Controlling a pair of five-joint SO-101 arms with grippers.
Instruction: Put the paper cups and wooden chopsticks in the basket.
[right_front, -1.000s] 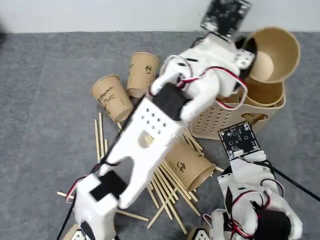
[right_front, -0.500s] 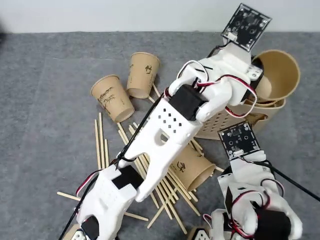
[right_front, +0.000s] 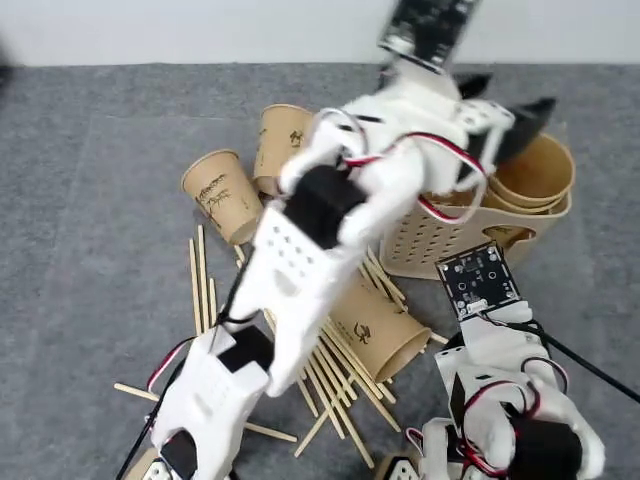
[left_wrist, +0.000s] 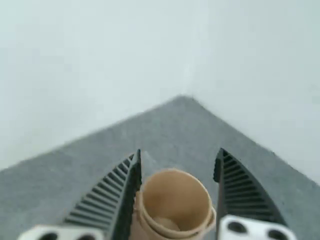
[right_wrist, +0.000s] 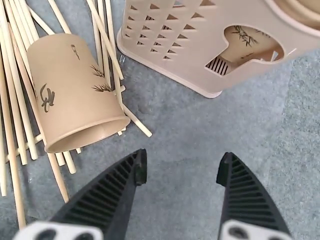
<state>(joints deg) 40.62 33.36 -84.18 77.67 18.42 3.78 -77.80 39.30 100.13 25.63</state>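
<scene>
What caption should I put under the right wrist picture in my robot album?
Open right gripper hovers near a tipped paper cup, loose chopsticks and the basket.

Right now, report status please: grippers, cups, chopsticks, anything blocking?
Left gripper open above tan paper cups stacked in beige perforated basket. Right gripper open over grey mat. Three printed cups and wooden chopsticks lie outside, nothing blocking.
</scene>
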